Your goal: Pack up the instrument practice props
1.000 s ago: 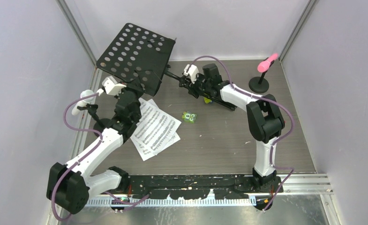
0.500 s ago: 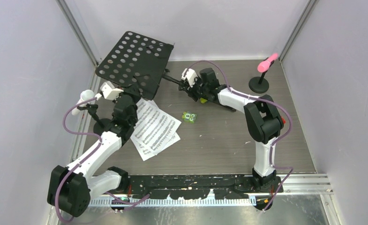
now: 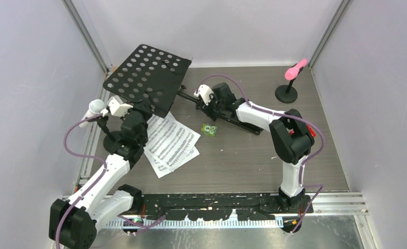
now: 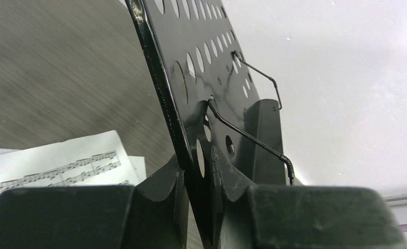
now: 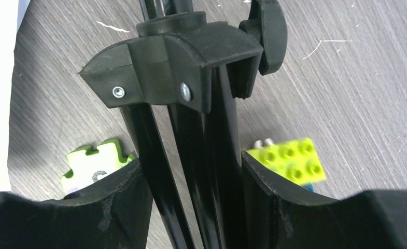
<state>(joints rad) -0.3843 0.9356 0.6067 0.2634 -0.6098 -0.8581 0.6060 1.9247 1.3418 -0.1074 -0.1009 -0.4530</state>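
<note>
The black perforated music desk [image 3: 146, 78] hangs tilted over the back left of the table, its folded tripod legs [image 3: 237, 119] running right along the table. My left gripper [image 3: 134, 110] is shut on the desk's lower edge; the left wrist view shows the plate [image 4: 191, 78] pinched between the fingers of that gripper [image 4: 204, 181]. My right gripper [image 3: 211, 99] is shut on the legs [image 5: 201, 166] just below their hub [image 5: 175, 57]. White sheet-music pages [image 3: 170, 142] lie on the table. A pink microphone [image 3: 296, 68] sits in its mount [image 3: 286, 93]. A white microphone [image 3: 93, 109] sits in its mount [image 3: 110, 139].
A green puzzle-piece toy [image 3: 208, 129] lies right of the pages and also shows in the right wrist view [image 5: 95, 163]. A lime block [image 5: 289, 161] lies beside the legs under my right gripper. Whitish-grey walls close in the left, back and right sides.
Both grippers have moved toward the front of the table with the stand in them. The music desk has moved toward the front and lower, and the legs have slid the same way along the table.
</note>
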